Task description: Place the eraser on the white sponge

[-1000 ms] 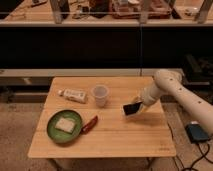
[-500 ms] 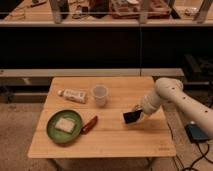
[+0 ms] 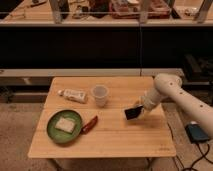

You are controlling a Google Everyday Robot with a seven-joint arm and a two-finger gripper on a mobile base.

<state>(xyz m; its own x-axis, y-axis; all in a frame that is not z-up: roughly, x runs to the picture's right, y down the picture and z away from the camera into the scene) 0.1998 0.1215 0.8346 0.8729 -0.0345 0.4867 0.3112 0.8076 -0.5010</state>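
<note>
My gripper (image 3: 136,110) has the small black rectangular eraser (image 3: 131,114) pinched between its fingers, over the right half of the pale wooden table (image 3: 115,142). In the last second it sank slightly and barely moved left, so I judge the carry hardly begun. The flat off-white sponge (image 3: 64,124) lies on the round green plate (image 3: 52,131), well apart to the left. A red-and-dark elongated object (image 3: 90,125) just beside the plate lies across my path. The white cup (image 3: 100,95) and white printed tube (image 3: 73,94) stand farther back.
</note>
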